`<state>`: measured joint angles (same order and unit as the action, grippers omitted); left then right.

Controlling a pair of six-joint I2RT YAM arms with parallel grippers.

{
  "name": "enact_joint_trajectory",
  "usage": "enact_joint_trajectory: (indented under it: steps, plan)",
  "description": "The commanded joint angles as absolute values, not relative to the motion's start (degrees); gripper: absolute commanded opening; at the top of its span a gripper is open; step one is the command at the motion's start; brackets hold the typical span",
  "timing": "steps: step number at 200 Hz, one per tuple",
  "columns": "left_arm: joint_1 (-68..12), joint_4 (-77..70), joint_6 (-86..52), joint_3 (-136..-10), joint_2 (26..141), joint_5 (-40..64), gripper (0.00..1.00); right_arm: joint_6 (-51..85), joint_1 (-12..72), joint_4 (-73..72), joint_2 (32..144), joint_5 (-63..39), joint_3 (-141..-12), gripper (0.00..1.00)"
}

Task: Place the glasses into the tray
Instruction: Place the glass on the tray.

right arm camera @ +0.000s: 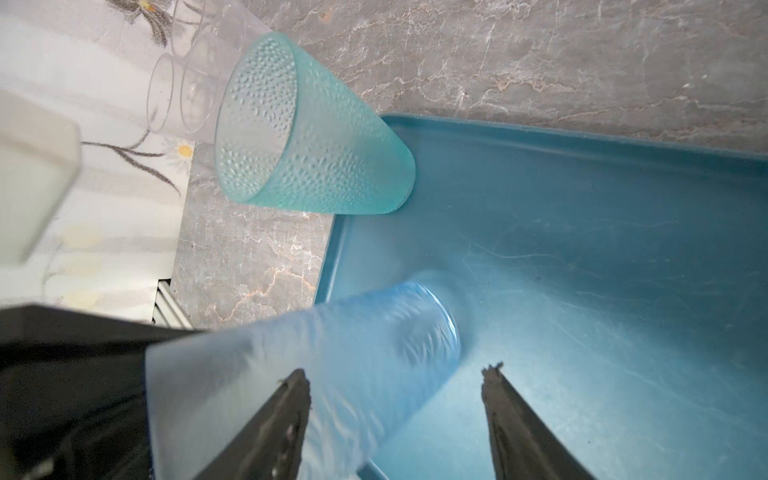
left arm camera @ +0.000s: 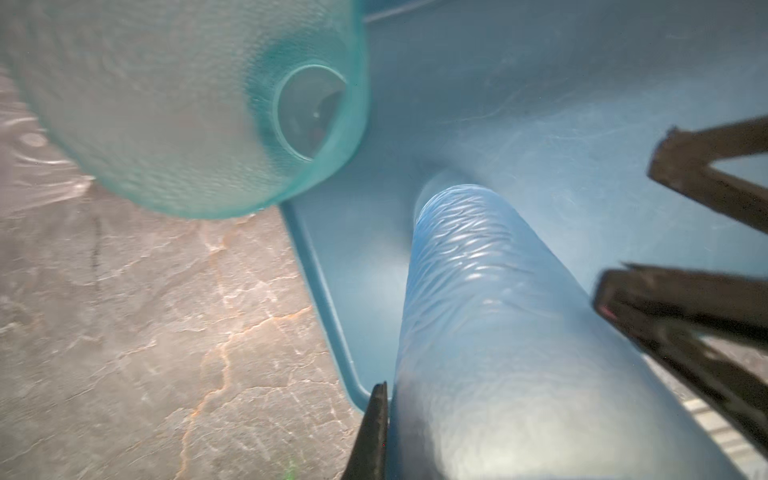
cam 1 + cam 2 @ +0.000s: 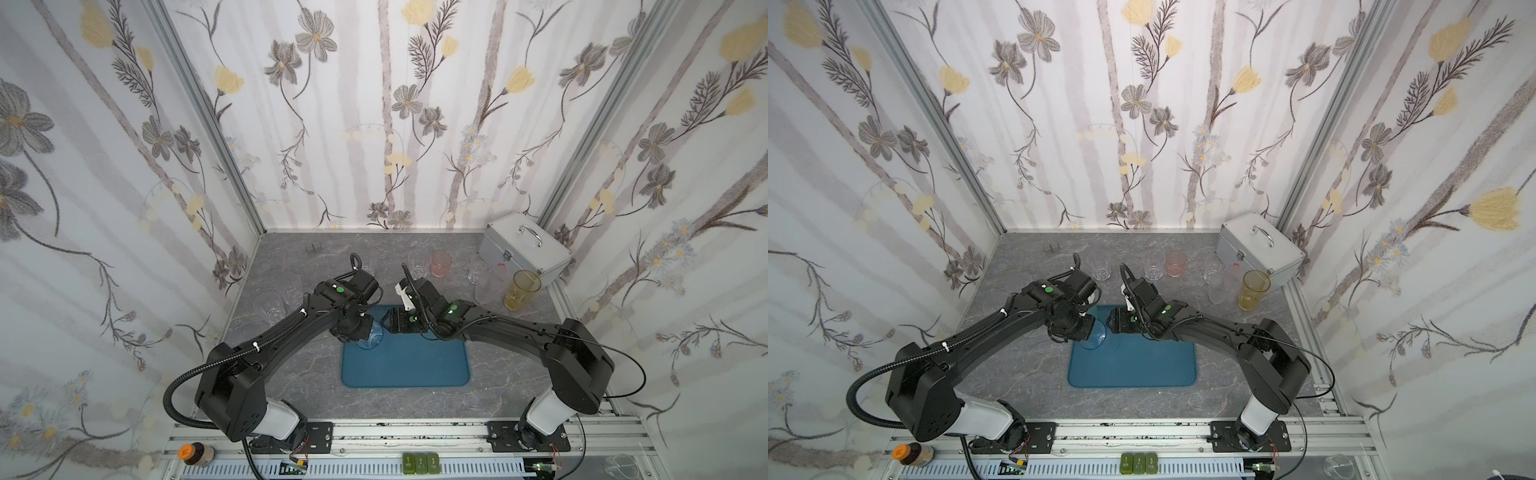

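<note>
Evidently the left claw (image 2: 380, 415) was pinched shut on the rim of the wavy light-blue tumbler (image 2: 498, 332), lower centre, with its base meeting the teal tray (image 2: 540, 83). The right claw (image 1: 397, 374) gaped empty. Best to settle it upright and release gently, clear of the dimpled teal tumbler (image 1: 316, 137) standing in the tray's corner, upper left.

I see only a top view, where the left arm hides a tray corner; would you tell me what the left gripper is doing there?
Observer: The left gripper is shut on the wall of a wavy light blue glass, held base-down over the tray.
Operator: Is any other glass there?
Observer: Yes, a dimpled teal glass stands upright at the tray's corner.
Operator: And the right gripper?
Observer: The right gripper is open, close beside that wavy glass, not gripping it.
</note>
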<state>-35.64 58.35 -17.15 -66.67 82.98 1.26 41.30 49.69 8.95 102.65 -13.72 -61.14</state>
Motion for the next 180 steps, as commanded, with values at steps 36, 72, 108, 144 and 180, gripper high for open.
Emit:
enact_joint_trajectory:
  steps: [36, 72, 108, 144, 180]
  plan:
    - [-31.83, 63.07, -18.46, -66.79, 82.56, -4.83, 0.0, 39.27, 51.86, 9.01, 102.81, -17.25, -58.11, 0.69]
    - [-29.97, 63.08, -18.75, -68.0, 84.47, -5.89, 0.0, 41.42, 54.55, 5.02, 107.98, -17.42, -61.78, 0.68]
    - [-29.97, 61.75, -18.54, -68.18, 86.2, -6.31, 0.07, 44.12, 54.67, 0.85, 112.32, -18.72, -63.98, 0.67]
    - [-29.97, 61.44, -18.19, -69.97, 86.93, -6.85, 0.24, 43.12, 54.48, 2.05, 112.57, -18.29, -65.04, 0.67]
    - [-29.88, 60.72, -18.11, -72.95, 86.67, -8.02, 0.35, 42.74, 54.32, 2.46, 112.77, -17.89, -65.91, 0.67]
